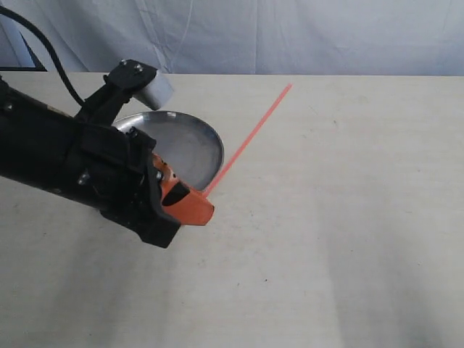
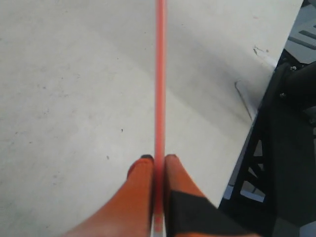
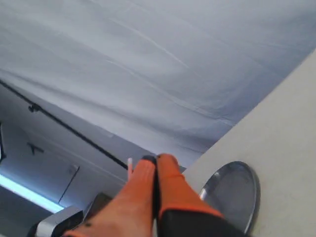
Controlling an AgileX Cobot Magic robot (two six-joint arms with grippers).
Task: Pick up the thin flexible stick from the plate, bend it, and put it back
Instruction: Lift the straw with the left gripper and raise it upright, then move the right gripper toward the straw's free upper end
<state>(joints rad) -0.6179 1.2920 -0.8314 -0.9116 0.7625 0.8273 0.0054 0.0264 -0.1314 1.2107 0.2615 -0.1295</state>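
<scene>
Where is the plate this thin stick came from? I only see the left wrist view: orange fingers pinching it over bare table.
Observer: In the exterior view the plate sits just behind the left gripper, partly hidden by its arm.
Operator: Does the stick end somewhere?
Observer: Yes, the thin flexible stick slants away over the table, and its far end is free.
Operator: And the other gripper?
Observer: The right gripper is shut and absent from the exterior view.

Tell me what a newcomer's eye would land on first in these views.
The thin flexible stick, straight and pinkish-red, slants out across the table from the left gripper, whose orange fingers clamp its near end. Right beside that gripper sits the shiny metal plate, partly hidden.
</scene>
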